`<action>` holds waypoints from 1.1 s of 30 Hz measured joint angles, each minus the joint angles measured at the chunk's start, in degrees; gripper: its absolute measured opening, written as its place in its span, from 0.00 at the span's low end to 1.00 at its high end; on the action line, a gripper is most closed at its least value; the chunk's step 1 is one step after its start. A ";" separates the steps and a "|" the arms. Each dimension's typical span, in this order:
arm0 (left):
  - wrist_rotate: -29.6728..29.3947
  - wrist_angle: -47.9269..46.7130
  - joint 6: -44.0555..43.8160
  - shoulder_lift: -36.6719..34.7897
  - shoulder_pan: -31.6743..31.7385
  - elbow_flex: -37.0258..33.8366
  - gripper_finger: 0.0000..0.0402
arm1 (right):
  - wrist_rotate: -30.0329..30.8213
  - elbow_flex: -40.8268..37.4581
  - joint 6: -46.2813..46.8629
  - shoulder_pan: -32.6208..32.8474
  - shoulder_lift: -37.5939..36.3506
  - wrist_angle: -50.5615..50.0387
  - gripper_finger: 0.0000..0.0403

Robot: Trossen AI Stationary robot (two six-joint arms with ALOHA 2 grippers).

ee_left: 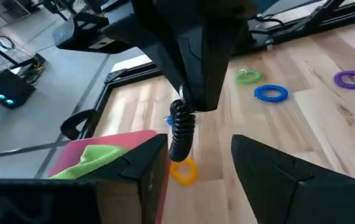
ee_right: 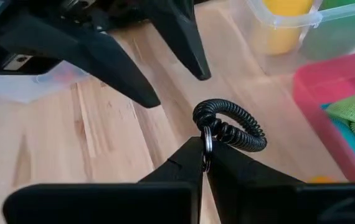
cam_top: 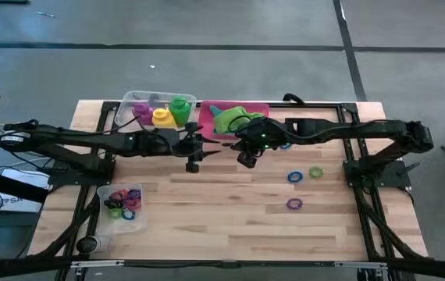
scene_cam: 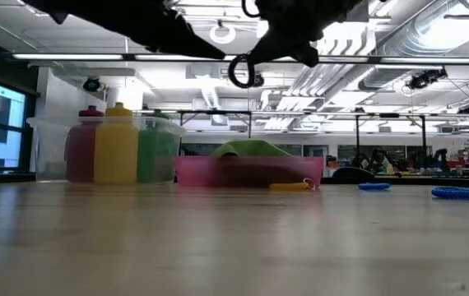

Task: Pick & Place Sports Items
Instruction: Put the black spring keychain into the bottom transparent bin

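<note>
Near the table's [cam_top: 230,234] front left corner there's a clear tub [cam_top: 121,207] full of coloured rings. Over toward the right edge, a purple ring [cam_top: 293,204], a blue ring [cam_top: 295,177] and a green ring [cam_top: 316,172] lie loose on the wood.

Mid-table, above the surface, the right gripper [ee_right: 205,163] has its jaws pinched together on a black coil ring [ee_right: 230,129]. The left gripper [ee_left: 199,165] sits right next to it, jaws apart, nothing in them.

Along the back edge: a pink tray [cam_top: 242,108] with a green cloth [cam_top: 230,119], a yellow ring [ee_left: 184,171] just in front of it, and a clear tub [cam_top: 138,99] of purple, yellow and green bottles [cam_top: 179,108].
</note>
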 joint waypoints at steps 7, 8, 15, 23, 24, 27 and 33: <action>-0.33 1.43 -0.91 0.60 1.84 0.01 0.36 | -0.01 0.00 0.27 0.23 0.00 1.22 0.00; -0.27 2.04 -0.94 0.91 2.09 0.02 0.36 | -0.01 0.00 0.28 0.37 -0.02 1.64 0.00; 2.11 8.80 -1.09 4.91 2.60 0.09 0.36 | 0.00 0.00 0.28 1.78 -0.02 5.25 0.00; 1.58 9.46 -1.05 6.36 1.21 0.09 0.36 | 1.50 -0.01 0.29 2.63 -0.04 4.74 0.00; 1.23 9.50 -1.05 6.36 0.99 0.09 0.36 | 1.50 -0.02 0.29 2.67 -0.04 4.74 0.00; 0.85 9.45 -1.05 6.36 0.65 0.09 0.36 | 1.50 -0.02 0.29 2.67 -0.04 4.72 0.00; -1.21 9.46 -0.79 6.36 0.63 0.09 0.27 | 1.50 -0.02 0.29 2.64 -0.04 4.70 0.00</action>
